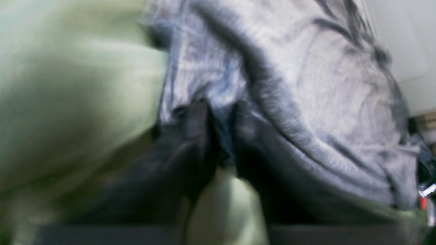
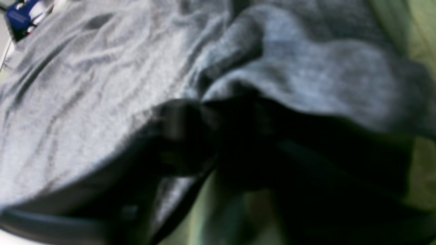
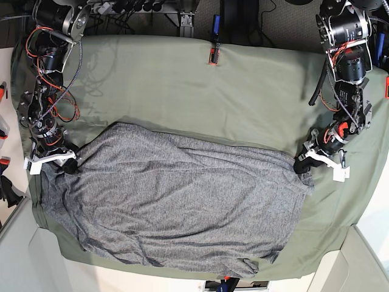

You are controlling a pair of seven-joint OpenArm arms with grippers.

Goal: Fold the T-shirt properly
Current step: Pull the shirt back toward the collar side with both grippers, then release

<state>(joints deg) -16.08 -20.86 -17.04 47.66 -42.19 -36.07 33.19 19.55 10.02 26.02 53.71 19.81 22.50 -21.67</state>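
While the shirt (image 3: 176,201) looks spread across the green cloth (image 3: 182,85), it's only roughly flat, with wrinkles everywhere and the near hem hanging close to the table's front edge, so I'd say the folding hasn't really started. No clean fold shows yet; the sleeves seem tucked or bunched somewhere I can't make out. The left gripper (image 3: 302,163) sits at the shirt's edge on the view's right, jaws closing on the grey fabric. The right gripper (image 3: 68,162) is at the opposite edge with fabric bunched around its dark fingers, but the wrist view is too blurry to tell if it's clamped. All 2 or 3 folds are still left.
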